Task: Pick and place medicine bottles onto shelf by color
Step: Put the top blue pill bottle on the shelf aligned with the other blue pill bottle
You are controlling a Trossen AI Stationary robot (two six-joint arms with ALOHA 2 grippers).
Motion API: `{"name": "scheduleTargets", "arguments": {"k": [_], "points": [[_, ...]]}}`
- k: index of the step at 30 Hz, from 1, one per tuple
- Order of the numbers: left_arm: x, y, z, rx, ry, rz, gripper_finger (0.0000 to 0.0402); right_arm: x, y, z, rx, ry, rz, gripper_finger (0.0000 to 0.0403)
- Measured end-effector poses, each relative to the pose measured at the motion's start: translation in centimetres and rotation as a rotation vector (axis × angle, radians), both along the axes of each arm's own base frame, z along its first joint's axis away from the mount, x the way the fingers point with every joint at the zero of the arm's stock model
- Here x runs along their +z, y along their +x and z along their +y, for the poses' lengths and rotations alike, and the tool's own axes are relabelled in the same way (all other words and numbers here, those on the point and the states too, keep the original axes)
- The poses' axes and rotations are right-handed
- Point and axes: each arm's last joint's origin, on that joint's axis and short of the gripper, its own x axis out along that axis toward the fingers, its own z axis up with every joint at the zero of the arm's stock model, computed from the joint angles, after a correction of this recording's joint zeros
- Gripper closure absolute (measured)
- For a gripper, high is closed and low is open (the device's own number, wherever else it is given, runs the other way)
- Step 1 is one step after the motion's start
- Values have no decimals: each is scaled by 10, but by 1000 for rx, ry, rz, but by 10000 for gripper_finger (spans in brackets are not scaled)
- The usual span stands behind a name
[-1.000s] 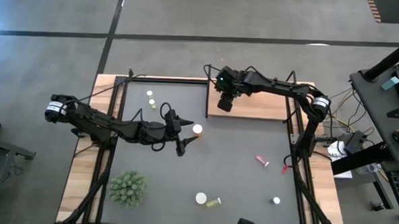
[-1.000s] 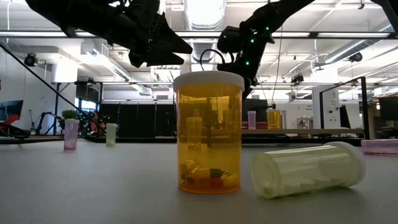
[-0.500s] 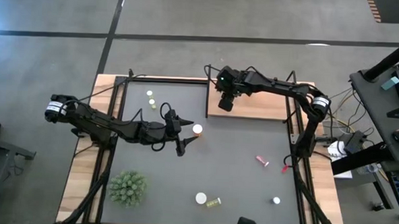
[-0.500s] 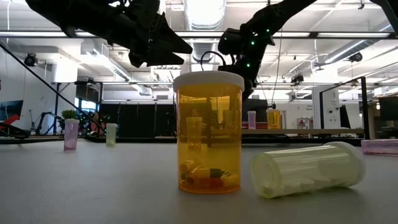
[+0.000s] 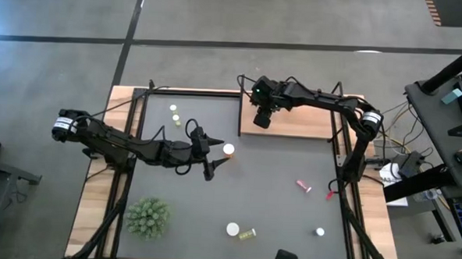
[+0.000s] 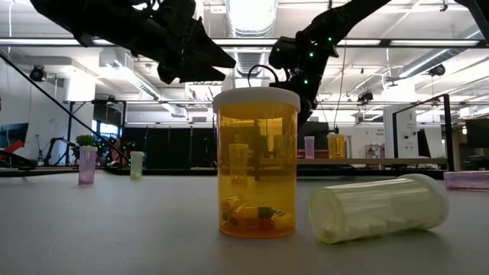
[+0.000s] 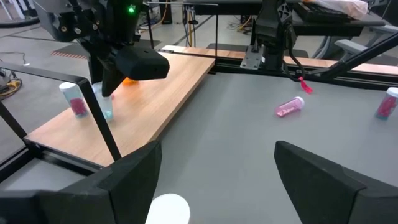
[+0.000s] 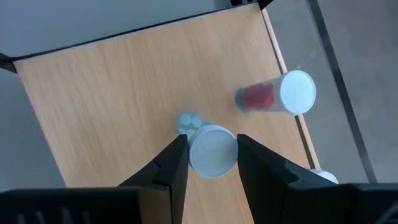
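A grey concrete floor (image 5: 220, 16) surrounds the tabletop (image 5: 91, 209), crossed by dark seams, with a yellow-and-black hazard stripe (image 5: 453, 11) at one corner. To one side stands a dark desk (image 5: 443, 100) carrying small devices, with a tangle of cables (image 5: 395, 125) below it. Seen level across the dark grey mat (image 6: 114, 229), the room is a large open workshop: a white ceiling (image 6: 397, 23) with exposed ducts and beams, a bright overhead lamp (image 6: 252, 11), and pale light along the far walls. A black tripod-like stand (image 6: 72, 126) and a potted plant (image 6: 85, 140) sit far back among workbenches and racks.
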Motion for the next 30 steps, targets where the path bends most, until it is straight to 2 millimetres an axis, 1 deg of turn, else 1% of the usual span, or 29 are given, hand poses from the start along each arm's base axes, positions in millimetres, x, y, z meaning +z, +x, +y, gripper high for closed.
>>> {"name": "scheduleTargets", "arguments": {"k": [6, 15, 23, 30], "points": [[-2, -1, 0, 0, 1, 6, 107, -3, 2, -2, -5, -17, -33, 277], [-2, -1, 0, 0, 0, 6, 107, -8, 0, -1, -4, -12, -26, 285], [-2, -1, 0, 0, 0, 6, 107, -8, 0, -1, -4, -14, -29, 274], [-2, -1, 0, 0, 1, 6, 107, -3, 0, -1, -3, -5, -17, 283]]}}
